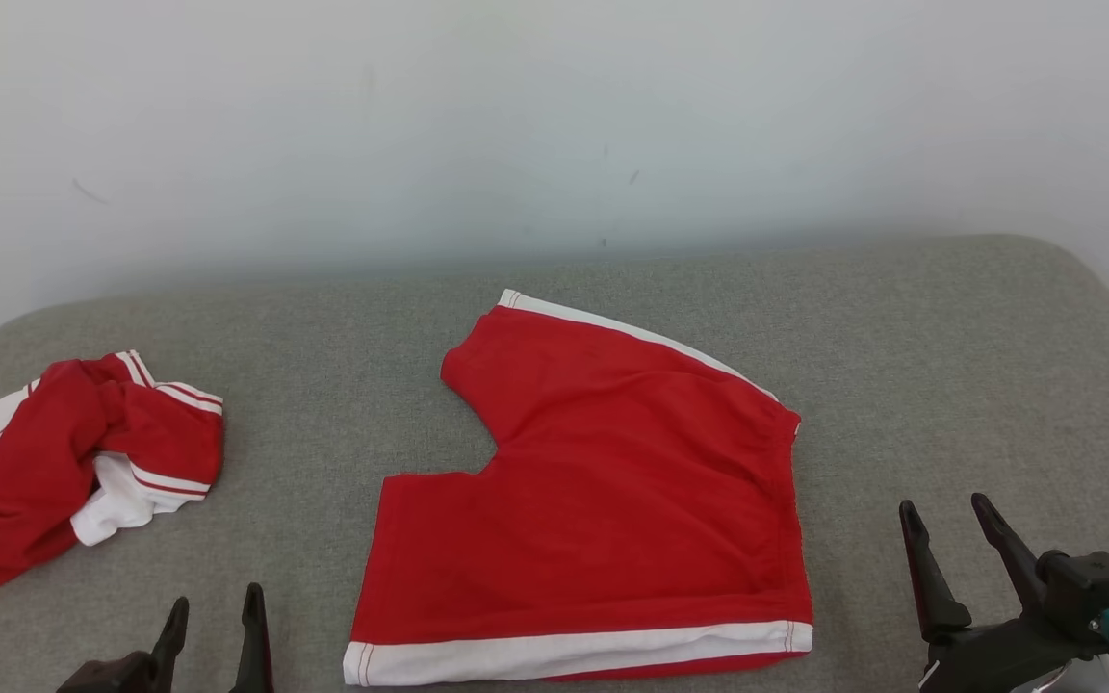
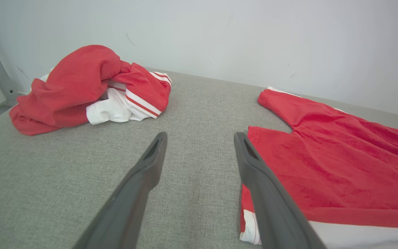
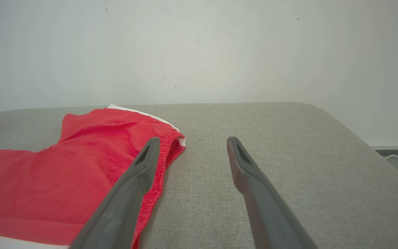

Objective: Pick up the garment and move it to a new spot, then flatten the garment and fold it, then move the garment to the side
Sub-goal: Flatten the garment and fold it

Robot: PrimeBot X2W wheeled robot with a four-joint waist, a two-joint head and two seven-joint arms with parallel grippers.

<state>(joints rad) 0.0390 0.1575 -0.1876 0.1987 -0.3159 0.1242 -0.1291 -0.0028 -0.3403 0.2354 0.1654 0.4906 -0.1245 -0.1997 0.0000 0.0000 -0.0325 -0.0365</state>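
Left gripper [image 1: 215, 616] and right gripper [image 1: 945, 515] hover spread wide, empty, flanking the flat red shorts [image 1: 603, 491] between them.

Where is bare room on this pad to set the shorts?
Widest: the right end of the pad, between shorts and rounded edge. Narrower: the gap between shorts and pile. The left end is crowded.
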